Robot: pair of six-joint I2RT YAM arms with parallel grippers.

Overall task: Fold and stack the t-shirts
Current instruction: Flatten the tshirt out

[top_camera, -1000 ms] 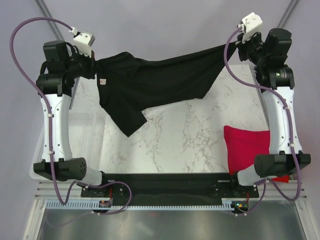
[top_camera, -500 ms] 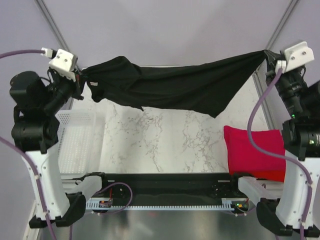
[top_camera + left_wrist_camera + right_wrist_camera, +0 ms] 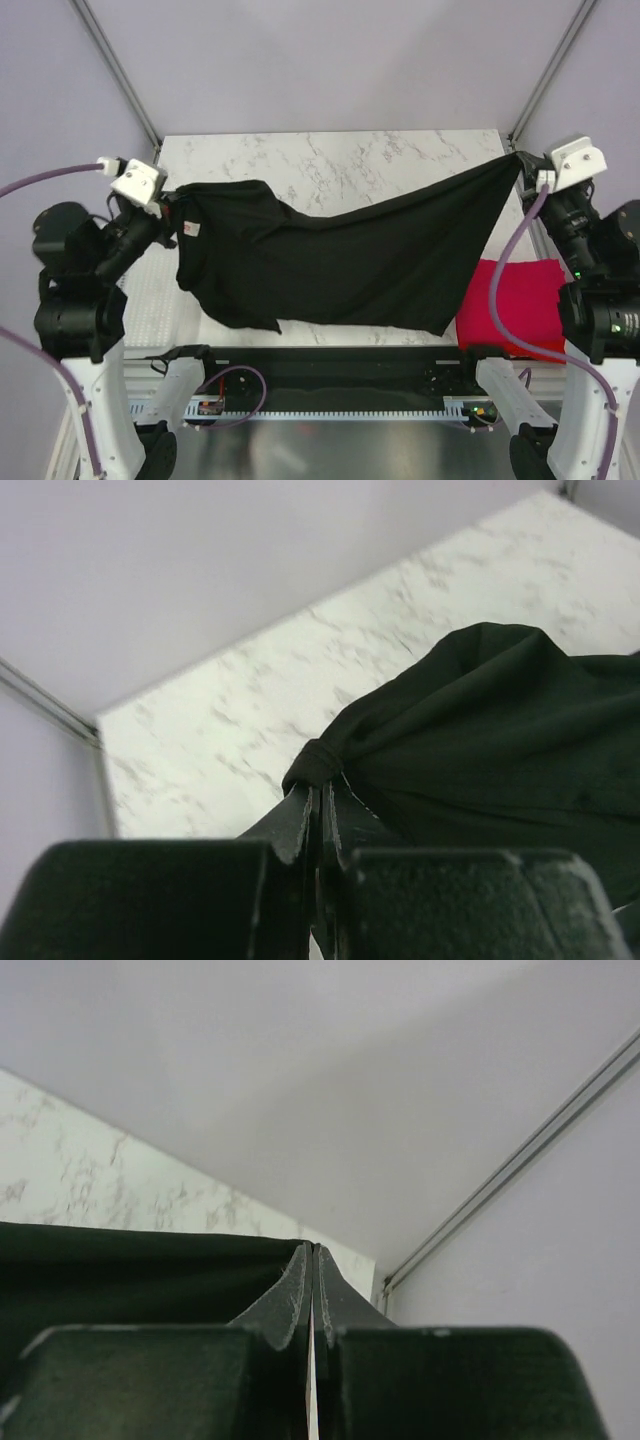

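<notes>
Stretching between the two raised arms, the black t-shirt (image 3: 340, 260) hung as a sagging sheet above the marble table (image 3: 330, 160). The left gripper (image 3: 172, 218), poised over the table's left edge and angled inward, was clamped on a bunched bit of the cloth. The right gripper (image 3: 518, 162), near the far right corner, pinched the opposite corner tight. A folded magenta-red shirt (image 3: 520, 300) lay by the right arm's base.

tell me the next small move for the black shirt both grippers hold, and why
Probably lower the plain black cloth t-shirt flat onto the white marble table, both sides together: left gripper and right gripper each pinch an edge; it hangs spread, sagging, above the tabletop.
</notes>
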